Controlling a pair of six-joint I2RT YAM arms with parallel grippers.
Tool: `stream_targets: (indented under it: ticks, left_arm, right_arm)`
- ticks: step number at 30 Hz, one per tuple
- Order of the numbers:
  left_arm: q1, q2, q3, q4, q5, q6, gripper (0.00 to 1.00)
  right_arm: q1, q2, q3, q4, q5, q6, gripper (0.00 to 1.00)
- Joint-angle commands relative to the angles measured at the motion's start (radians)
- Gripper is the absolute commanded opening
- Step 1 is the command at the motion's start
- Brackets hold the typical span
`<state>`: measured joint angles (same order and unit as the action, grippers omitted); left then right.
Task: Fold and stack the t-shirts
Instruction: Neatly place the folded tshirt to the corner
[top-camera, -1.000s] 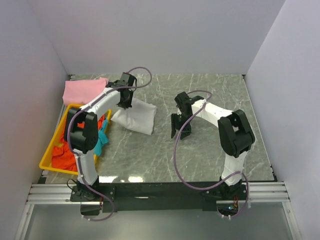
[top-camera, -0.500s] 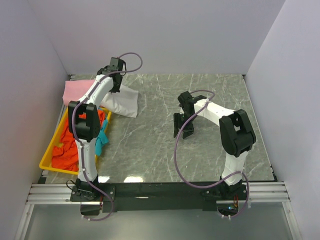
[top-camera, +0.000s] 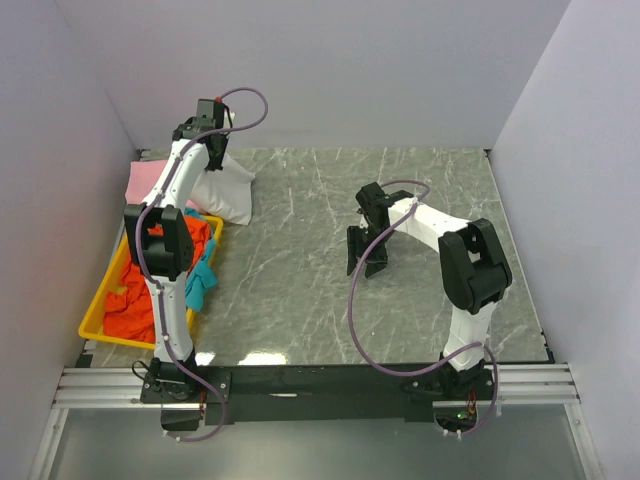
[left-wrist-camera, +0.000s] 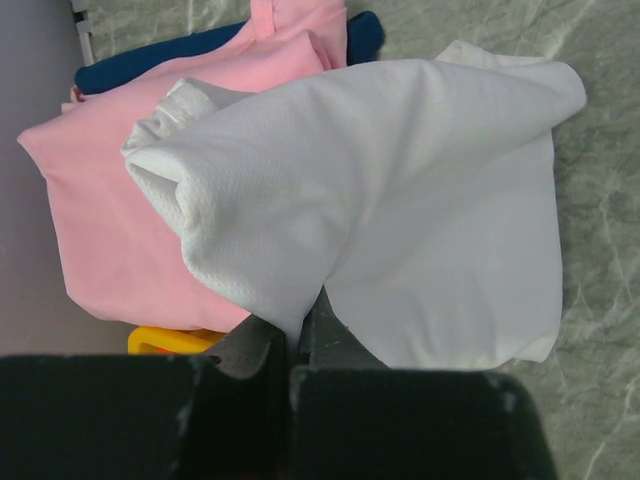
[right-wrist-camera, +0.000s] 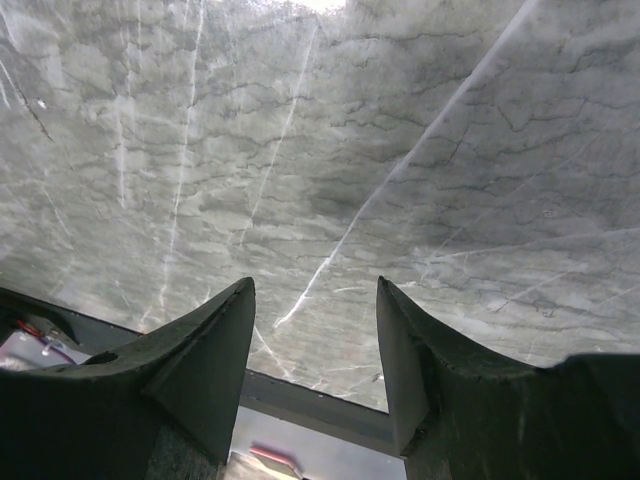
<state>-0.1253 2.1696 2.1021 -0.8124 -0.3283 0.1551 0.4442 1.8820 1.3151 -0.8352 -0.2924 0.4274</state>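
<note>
The left claw (left-wrist-camera: 292, 335) is pinching the white t-shirt (left-wrist-camera: 420, 200) by a folded edge, hanging it partly over the pink t-shirt (left-wrist-camera: 100, 210); this soft, light cloth is probably sagging unless gripped at layered edges; the right claw (right-wrist-camera: 315, 300) is gaping empty, well apart from the pink t-shirt.

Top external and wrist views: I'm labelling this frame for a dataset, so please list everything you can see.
white t-shirt: one, white, far left of the table, partly over the pink t-shirt
pink t-shirt: one, pink, folded, far-left corner
dark blue cloth: one, dark blue, under the pink t-shirt
yellow tray: one, yellow, table's left edge
orange-red t-shirt: count unclear, orange-red, heaped in the tray
teal t-shirt: one, teal, over the tray's right rim
table: one, grey marble, beneath everything
left fingers: two, dark, shut on the white t-shirt
right fingers: two, dark, open above bare table
</note>
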Motion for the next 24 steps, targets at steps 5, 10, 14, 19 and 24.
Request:
stream_targets:
  ticks: [5, 10, 14, 19, 24]
  left_arm:
    - [0.042, -0.113, 0.114, -0.027, 0.087, 0.024, 0.0]
    - [0.076, -0.14, 0.131, -0.028, 0.118, 0.021, 0.0]
    - [0.096, -0.155, 0.142, -0.031, 0.15, 0.015, 0.0]
    - [0.121, -0.175, 0.15, -0.034, 0.19, 0.006, 0.0]
    - [0.156, -0.179, 0.138, -0.034, 0.212, 0.0, 0.0]
  right_arm:
    - [-0.009, 0.0, -0.008, -0.01, -0.017, -0.012, 0.59]
    - [-0.01, -0.004, -0.023, -0.004, -0.022, -0.007, 0.59]
    - [-0.009, -0.009, -0.034, -0.002, -0.024, -0.004, 0.59]
    - [-0.007, -0.015, -0.048, 0.002, -0.027, 0.004, 0.59]
    - [-0.002, -0.015, -0.054, 0.004, -0.027, 0.005, 0.59]
